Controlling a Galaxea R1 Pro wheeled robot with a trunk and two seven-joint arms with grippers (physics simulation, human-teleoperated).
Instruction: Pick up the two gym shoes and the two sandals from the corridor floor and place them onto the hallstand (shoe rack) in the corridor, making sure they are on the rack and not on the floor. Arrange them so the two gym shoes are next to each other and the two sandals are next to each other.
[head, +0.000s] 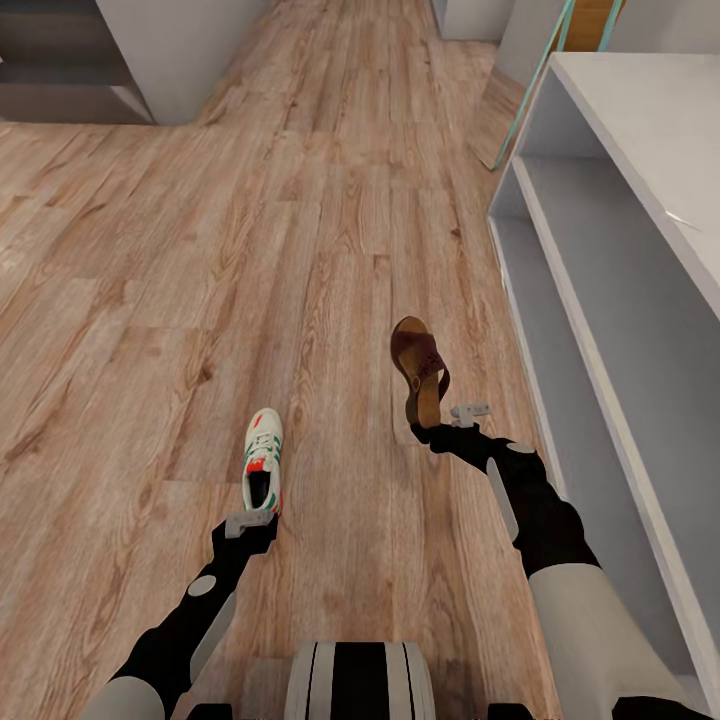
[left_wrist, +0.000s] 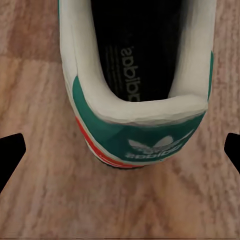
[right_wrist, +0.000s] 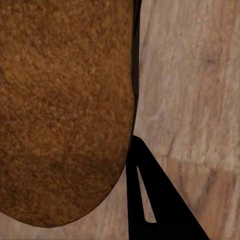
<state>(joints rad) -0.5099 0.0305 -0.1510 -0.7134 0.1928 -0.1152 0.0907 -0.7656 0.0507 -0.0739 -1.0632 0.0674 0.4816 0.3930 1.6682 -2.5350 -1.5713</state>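
One white gym shoe (head: 263, 462) with green stripes lies on the wood corridor floor (head: 200, 280), toe pointing away. My left gripper (head: 250, 522) is just behind its heel. In the left wrist view the green heel (left_wrist: 145, 130) sits between the widely spread fingertips, so this gripper (left_wrist: 122, 150) is open. A brown sandal (head: 417, 368) is tilted up off the floor with its heel in my right gripper (head: 445, 420). Its tan footbed (right_wrist: 60, 110) is close up in the right wrist view, with one black finger (right_wrist: 150, 195) against its edge. The white hallstand (head: 620, 300) stands on the right.
A grey wall block (head: 170, 50) and dark steps (head: 60, 80) are at the far left. A teal-edged panel (head: 540, 90) leans beyond the hallstand's far end. Open floor runs ahead between them. My base (head: 360, 680) is at the bottom.
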